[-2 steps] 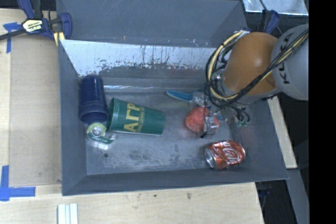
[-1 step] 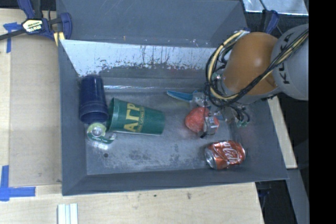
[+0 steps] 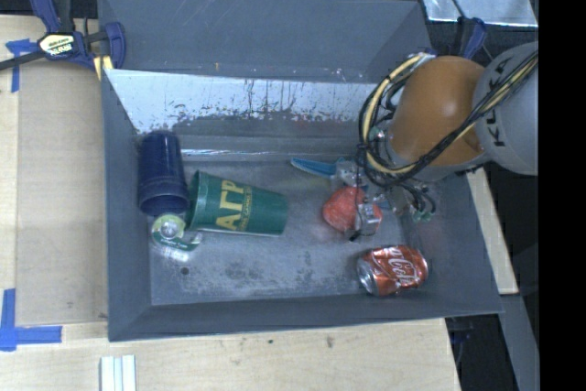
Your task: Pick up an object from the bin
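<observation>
The end effector (image 3: 364,208) hangs right of centre in the bin (image 3: 275,293), touching or just beside a small red lump (image 3: 339,210); I cannot tell whether it is open or closed. The lump looks light and perhaps soft, best pinched across its middle. A crushed can (image 3: 392,271) lies near, lower right.

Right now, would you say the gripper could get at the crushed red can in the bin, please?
Probably yes. The can lies alone on the bare floor of the bin, nothing over it, and the gripper hangs close by, next to a red lump.
</observation>
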{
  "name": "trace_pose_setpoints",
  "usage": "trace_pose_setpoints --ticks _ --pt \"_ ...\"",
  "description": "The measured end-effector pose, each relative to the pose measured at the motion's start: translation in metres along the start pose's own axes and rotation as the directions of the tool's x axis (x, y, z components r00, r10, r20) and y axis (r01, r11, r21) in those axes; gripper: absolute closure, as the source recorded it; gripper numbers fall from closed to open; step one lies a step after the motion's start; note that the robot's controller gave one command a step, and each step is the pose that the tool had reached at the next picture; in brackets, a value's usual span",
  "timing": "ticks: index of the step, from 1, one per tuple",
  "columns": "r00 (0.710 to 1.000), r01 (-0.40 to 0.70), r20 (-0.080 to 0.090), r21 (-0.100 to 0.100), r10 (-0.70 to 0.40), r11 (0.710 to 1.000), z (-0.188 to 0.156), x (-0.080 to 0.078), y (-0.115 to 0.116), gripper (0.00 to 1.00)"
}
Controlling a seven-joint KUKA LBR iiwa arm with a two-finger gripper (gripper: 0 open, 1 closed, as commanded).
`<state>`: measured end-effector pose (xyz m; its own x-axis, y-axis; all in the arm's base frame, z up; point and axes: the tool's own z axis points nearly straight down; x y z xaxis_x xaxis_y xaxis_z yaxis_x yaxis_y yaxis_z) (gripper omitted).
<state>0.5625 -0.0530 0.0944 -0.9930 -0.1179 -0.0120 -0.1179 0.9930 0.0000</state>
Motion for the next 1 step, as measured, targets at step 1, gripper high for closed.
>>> trace_pose_setpoints --ticks 1 --pt "1.000 0.000 0.000 0.000 0.000 1.000 0.0000 0.0000 0.0000 1.00"
